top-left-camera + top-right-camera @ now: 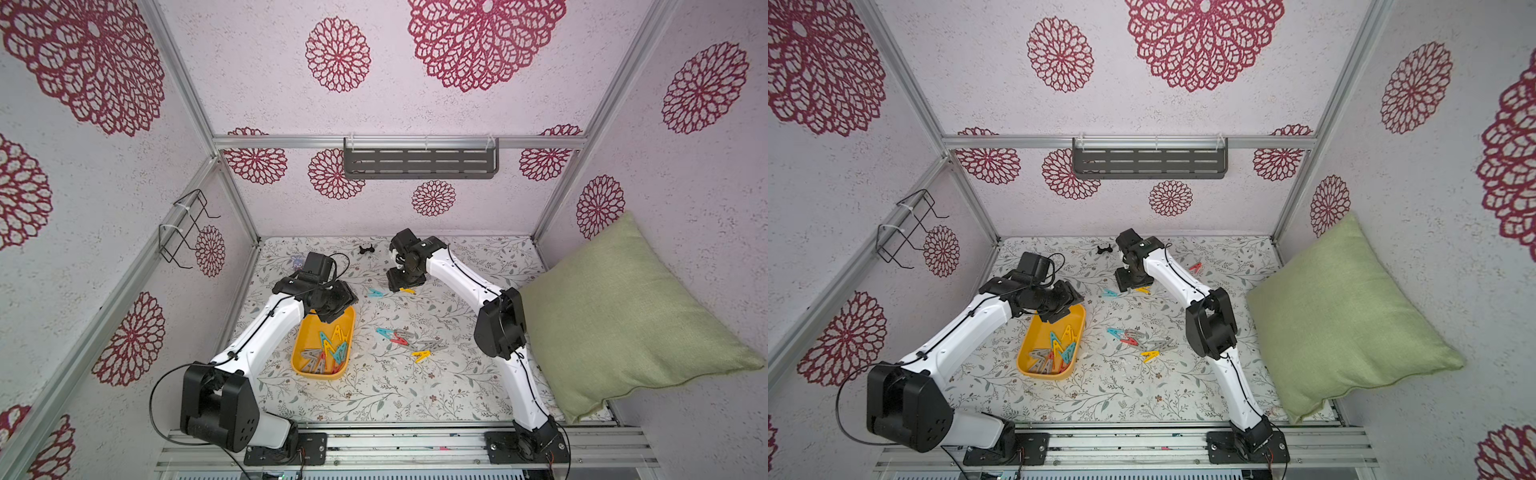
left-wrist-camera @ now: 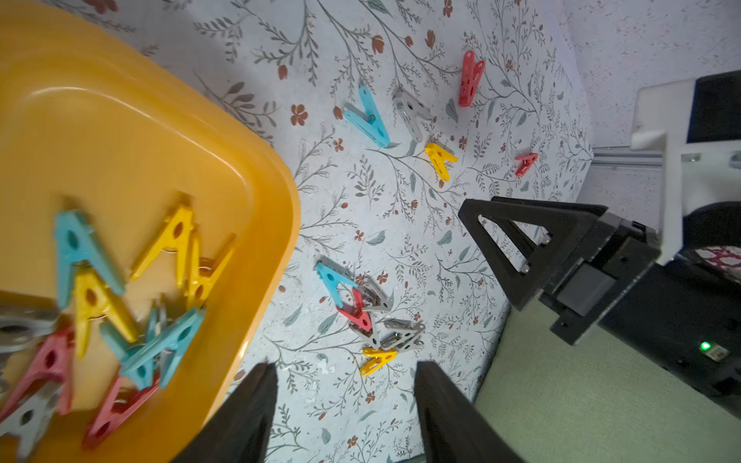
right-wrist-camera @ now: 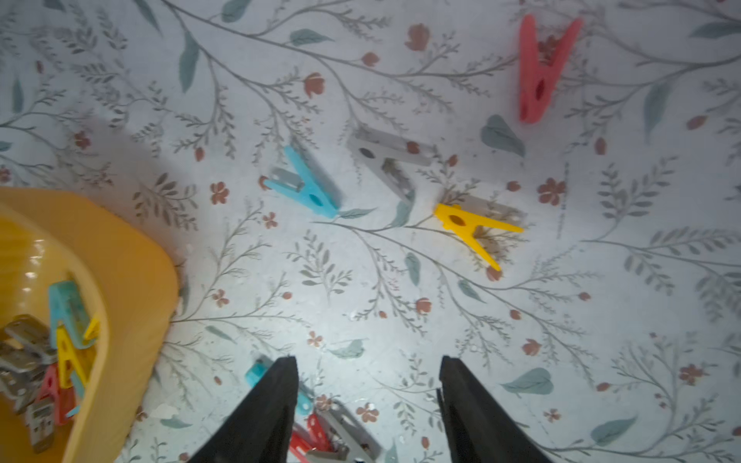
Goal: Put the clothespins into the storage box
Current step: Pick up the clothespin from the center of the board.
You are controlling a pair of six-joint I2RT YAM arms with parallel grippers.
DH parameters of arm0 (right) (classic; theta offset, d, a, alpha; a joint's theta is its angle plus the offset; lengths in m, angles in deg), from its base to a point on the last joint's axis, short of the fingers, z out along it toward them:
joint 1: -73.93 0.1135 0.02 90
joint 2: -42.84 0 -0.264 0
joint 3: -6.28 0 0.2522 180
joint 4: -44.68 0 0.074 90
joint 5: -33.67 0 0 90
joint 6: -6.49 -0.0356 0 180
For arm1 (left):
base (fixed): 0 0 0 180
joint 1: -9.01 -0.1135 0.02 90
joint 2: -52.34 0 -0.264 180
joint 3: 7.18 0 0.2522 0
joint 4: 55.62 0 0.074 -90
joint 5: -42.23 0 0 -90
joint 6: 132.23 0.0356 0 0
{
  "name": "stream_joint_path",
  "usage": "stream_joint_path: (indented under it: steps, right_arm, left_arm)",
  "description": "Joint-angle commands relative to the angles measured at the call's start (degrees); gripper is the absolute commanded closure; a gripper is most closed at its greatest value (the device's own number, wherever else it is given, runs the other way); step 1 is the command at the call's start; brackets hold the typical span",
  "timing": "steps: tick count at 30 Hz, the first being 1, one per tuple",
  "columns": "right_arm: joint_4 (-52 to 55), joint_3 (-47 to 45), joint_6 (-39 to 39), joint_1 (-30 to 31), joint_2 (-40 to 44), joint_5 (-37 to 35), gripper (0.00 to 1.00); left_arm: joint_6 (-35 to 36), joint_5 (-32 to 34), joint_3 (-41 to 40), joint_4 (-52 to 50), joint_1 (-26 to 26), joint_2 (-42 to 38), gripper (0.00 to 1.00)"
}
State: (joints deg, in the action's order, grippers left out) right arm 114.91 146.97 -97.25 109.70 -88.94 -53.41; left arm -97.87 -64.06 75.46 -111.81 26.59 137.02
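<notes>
The storage box [image 1: 309, 334] is a shallow yellow-orange tray at the left, and it holds several clothespins [image 1: 328, 353] in teal, yellow, red and grey. My left gripper [image 1: 330, 313] hangs over the box's far end. In the left wrist view it [image 2: 345, 365] is open and holds nothing, beside the box wall [image 2: 240, 208]. Loose clothespins lie on the mat as a mixed cluster [image 1: 405, 343], a teal one [image 1: 376, 293] and a yellow one [image 1: 407, 291]. My right gripper [image 1: 401, 284] points down by that yellow one. It [image 3: 369, 360] is open and empty.
A red clothespin [image 1: 1195, 266] lies beyond the right arm. A small black clip [image 1: 366, 249] and a tiny blue bunny figure [image 1: 296, 262] sit near the back edge. A green pillow [image 1: 623, 320] fills the right side. A grey slotted shelf [image 1: 419, 160] and a wire rack [image 1: 187, 224] hang on the walls.
</notes>
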Motion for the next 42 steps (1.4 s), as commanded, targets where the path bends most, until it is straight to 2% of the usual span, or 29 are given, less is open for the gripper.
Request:
stream_joint_path:
  steps: [1,9,23,33,39,42]
  right_arm:
    - [-0.7,0.2,3.2,-2.0,-0.2,-2.4,0.34]
    - [-1.1,1.4,6.7,-4.1,-6.1,-1.1,0.29]
    - [-0.5,7.4,7.7,-4.7,-14.6,1.3,0.29]
    - [-0.2,6.9,7.1,-4.5,-14.9,3.1,0.55]
    - [-0.1,6.9,6.0,-4.1,-13.7,3.1,0.77]
    - [-0.2,7.1,5.0,-4.0,-12.7,3.5,0.83]
  left_arm:
    - [-0.8,-2.6,2.9,4.3,1.5,3.6,0.39]
    - [0.6,-3.9,8.3,3.4,1.7,9.3,0.39]
    - [3.0,-5.4,13.9,-0.1,0.6,14.7,0.39]
    - [3.8,-5.7,14.5,-1.0,-0.7,15.1,0.39]
    - [3.8,-5.6,13.2,-0.6,-1.0,14.0,0.39]
    - [3.8,-5.5,12.4,-0.6,-1.3,12.8,0.39]
